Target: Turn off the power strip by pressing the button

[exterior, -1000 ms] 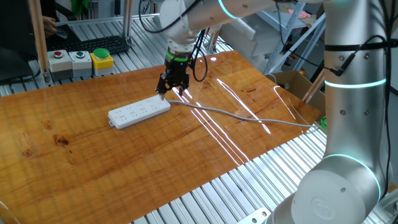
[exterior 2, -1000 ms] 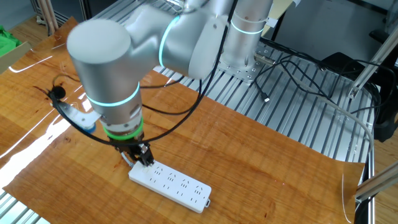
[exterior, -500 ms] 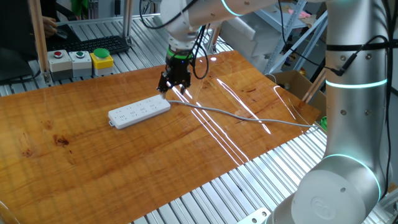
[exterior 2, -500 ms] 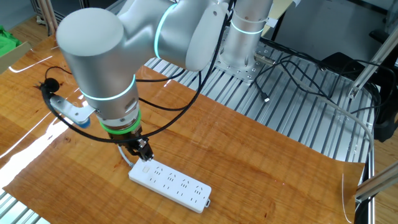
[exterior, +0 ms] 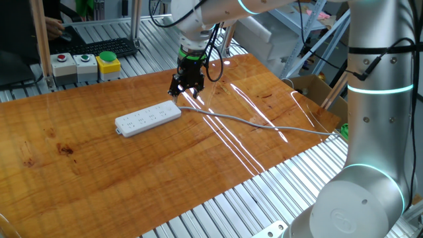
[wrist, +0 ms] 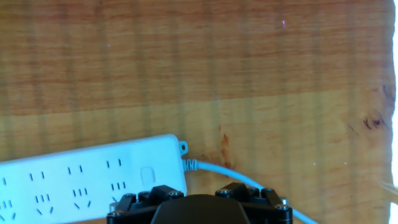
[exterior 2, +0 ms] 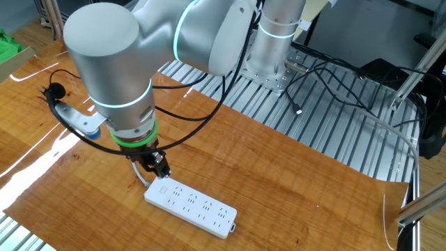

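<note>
The white power strip (exterior: pixel 149 118) lies flat on the wooden table, its grey cable (exterior: pixel 251 122) trailing right. It also shows in the other fixed view (exterior 2: pixel 191 203) and in the hand view (wrist: pixel 87 180), where its button (wrist: pixel 147 176) sits at the cable end. My gripper (exterior: pixel 185 92) hangs just above that cable end, a short way off the strip, as the other fixed view (exterior 2: pixel 162 172) also shows. In the hand view only the gripper's black body is visible at the bottom edge; the fingertips are hidden, so I cannot tell their state.
Control boxes with red and green buttons, one box yellow, and a black keyboard (exterior: pixel 106 46) stand behind the table. A cardboard box (exterior: pixel 310 86) sits at the right. The robot's base column (exterior: pixel 370 132) stands at the front right. Loose cables (exterior 2: pixel 334 70) lie on the metal frame.
My gripper has lifted from the cable end of the power strip, where it was touching the top. The strip and cable have not moved.
</note>
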